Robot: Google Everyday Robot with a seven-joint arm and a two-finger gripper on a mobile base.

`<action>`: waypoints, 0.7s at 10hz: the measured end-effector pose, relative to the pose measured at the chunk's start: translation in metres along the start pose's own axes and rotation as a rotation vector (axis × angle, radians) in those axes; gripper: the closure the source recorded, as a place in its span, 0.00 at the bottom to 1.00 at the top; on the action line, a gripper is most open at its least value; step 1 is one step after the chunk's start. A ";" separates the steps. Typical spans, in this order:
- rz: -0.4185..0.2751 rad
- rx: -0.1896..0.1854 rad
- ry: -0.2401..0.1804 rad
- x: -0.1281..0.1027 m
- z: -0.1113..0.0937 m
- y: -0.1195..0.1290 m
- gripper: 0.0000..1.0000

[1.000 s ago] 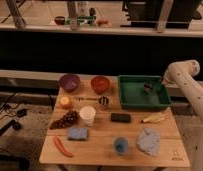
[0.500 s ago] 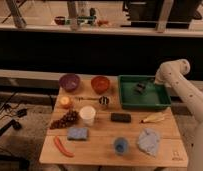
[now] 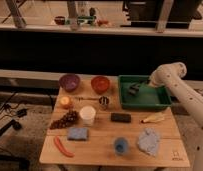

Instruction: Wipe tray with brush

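Note:
The green tray [image 3: 156, 101] stands at the back right of the wooden table. Inside it, toward the left half, lies the small dark brush [image 3: 132, 89], head down on the tray floor. My white arm reaches in from the right over the tray's far rim. My gripper [image 3: 140, 85] is above the tray, shut on the brush at its right end.
Left of the tray stand a red bowl [image 3: 100, 83] and a purple bowl [image 3: 69, 81]. A black block [image 3: 120, 117], a banana [image 3: 154, 118], a white cup [image 3: 87, 115], a metal cup [image 3: 103, 102], a grey cloth [image 3: 148, 140] and a blue cup [image 3: 120, 145] fill the table.
My arm has swung left over the tray. The brush has slid left with it, from the tray's middle to its left half.

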 end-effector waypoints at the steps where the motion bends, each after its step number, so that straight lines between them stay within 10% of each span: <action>1: -0.003 -0.008 -0.018 -0.003 -0.004 0.006 1.00; 7: 0.025 -0.052 -0.055 0.014 -0.041 0.041 1.00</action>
